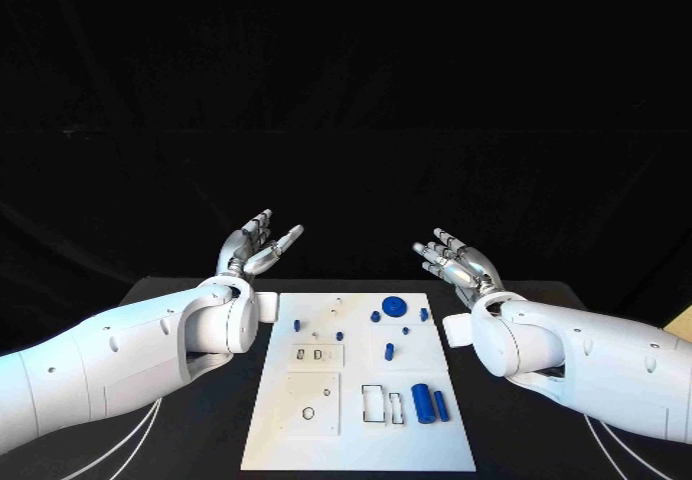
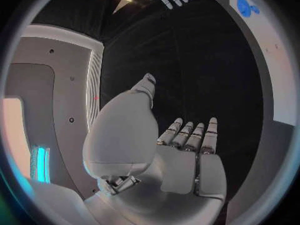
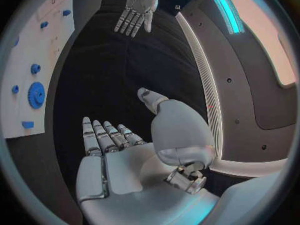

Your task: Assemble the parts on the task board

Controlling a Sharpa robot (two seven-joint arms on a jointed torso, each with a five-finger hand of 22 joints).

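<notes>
Both arms are raised off the table, one to each side of the task board (image 1: 361,440), palms turned inward. The left hand (image 1: 257,245) has its fingers spread and holds nothing; the right hand (image 1: 456,260) is the same — fingers apart, nothing between them. Each wrist view confirms it: bare palm, fingers extended, no part in the grasp. This reads as a ready pose, hands parked clear of the board so the head camera sees the whole layout unobstructed.

The board lies flat in the middle of the black table (image 1: 173,440), long axis running away from the robot. Parts on it are loose and spread apart, none stacked:
- a blue gear (image 1: 392,305) near the far edge, with small blue pegs around it, one just beside it (image 1: 375,316);
- a small blue piece (image 1: 389,351) near the centre;
- two blue cylinders (image 1: 423,402) lying side by side towards the near right, next to rectangular outlined recesses (image 1: 374,402).

Judgement: assembly has not begun — no part is visibly seated in its slot, though the smallest pegs are too small to tell whether they stand in holes. The gear and the pegs around it lie nearest the right hand, so that side looks the likelier first reach. Risk: the round parts may roll if nudged.
</notes>
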